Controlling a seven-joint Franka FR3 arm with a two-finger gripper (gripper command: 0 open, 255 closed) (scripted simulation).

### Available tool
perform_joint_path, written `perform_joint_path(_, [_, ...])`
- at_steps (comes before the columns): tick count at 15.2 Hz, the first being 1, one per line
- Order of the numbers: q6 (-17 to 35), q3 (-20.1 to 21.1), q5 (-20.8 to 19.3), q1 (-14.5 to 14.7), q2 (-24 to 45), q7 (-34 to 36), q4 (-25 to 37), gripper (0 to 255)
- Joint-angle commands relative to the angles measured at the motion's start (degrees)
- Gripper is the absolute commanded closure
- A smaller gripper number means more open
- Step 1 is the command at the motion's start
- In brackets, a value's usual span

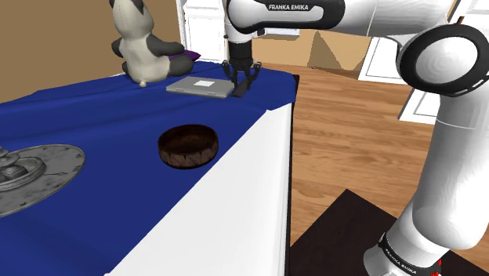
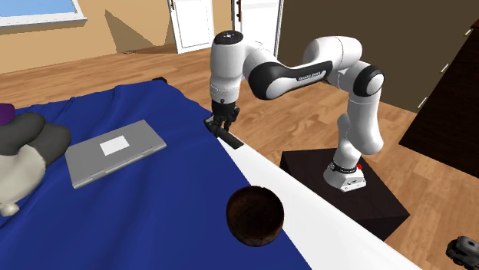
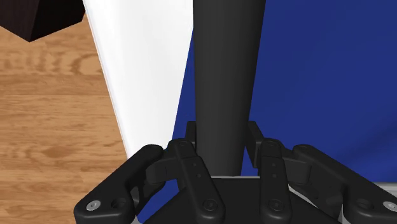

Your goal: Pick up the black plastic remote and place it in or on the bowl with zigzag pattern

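The black remote [image 3: 226, 63] is a long dark bar, and my gripper [image 3: 222, 141] is shut on its near end, the fingers clasping it on both sides. It reaches out over the edge where the blue cover meets the white side. In the second exterior view the gripper [image 2: 222, 123] holds the remote [image 2: 227, 137] at the blue cover's edge; whether it touches the cover I cannot tell. In the shoulder view the gripper [image 1: 239, 81] hangs beside the laptop. The dark brown bowl [image 1: 188, 147] [image 2: 255, 215] stands on the blue cover near the white edge, well apart from the gripper.
A closed grey laptop [image 1: 202, 85] [image 2: 113, 150] lies next to the gripper. A grey and white plush toy [image 1: 141, 43] [image 2: 27, 153] sits beyond it. A grey round plate [image 1: 43, 168] lies at the shoulder view's left. Wooden floor and the dark stand [image 2: 361, 195] lie beside the white edge.
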Motion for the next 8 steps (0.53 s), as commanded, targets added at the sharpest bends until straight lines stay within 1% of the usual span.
perform_joint_path(1, [-0.34, 0.90, -0.22, 1.63, -0.43, 2.65, -0.76, 255])
perform_joint_path(8, [-3.03, 4.05, -1.69, 7.97, 1.24, 11.44, 1.23, 255])
